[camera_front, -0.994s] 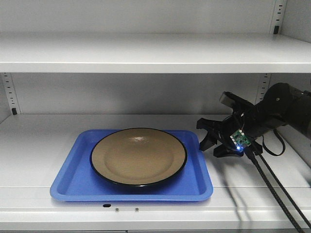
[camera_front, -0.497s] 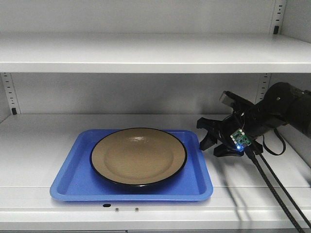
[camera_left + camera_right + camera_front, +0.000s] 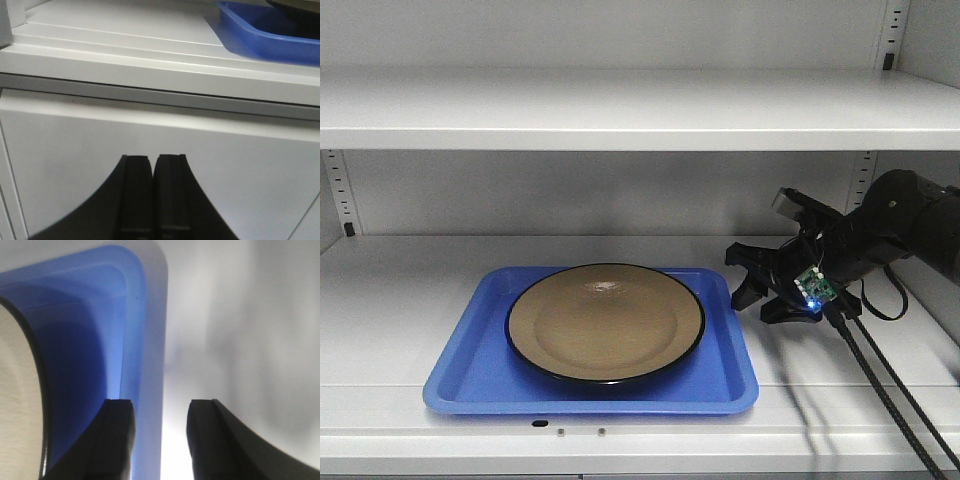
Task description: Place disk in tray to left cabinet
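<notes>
From the front view I see the left cabinet (image 3: 640, 110) with 2 wide pale shelves; the tray (image 3: 470, 372) sits on the lower shelf, close to its front edge and left of the middle; the disk (image 3: 605, 322) lies flat inside the tray, filling most of it, its black rim just short of the tray's right edge. My right gripper (image 3: 752, 285) reaches in from the right side of that shelf, its black fingers pointing at the tray's far right corner, just beside the rim; the jaws stand apart with nothing between them; a small blue light glows on a circuit board (image 3: 814, 287) on the wrist, and 2 black cables (image 3: 880, 385) trail down toward the shelf's front right corner.

From the left wrist view my left gripper (image 3: 152, 165) sits below the shelf's front edge, facing a plain white panel (image 3: 160, 165); its 2 fingers are pressed together, empty; the tray's (image 3: 260, 40) corner shows at the upper right, on the shelf above.

From the right wrist view the right gripper's (image 3: 159, 412) fingers are parted, gripping nothing; the tray's (image 3: 145, 340) rounded corner rim runs down between them, the left finger over the blue floor, the right finger over the white shelf; I cannot tell whether either finger touches the rim; the disk's (image 3: 15, 405) tan face fills the lower left.
</notes>
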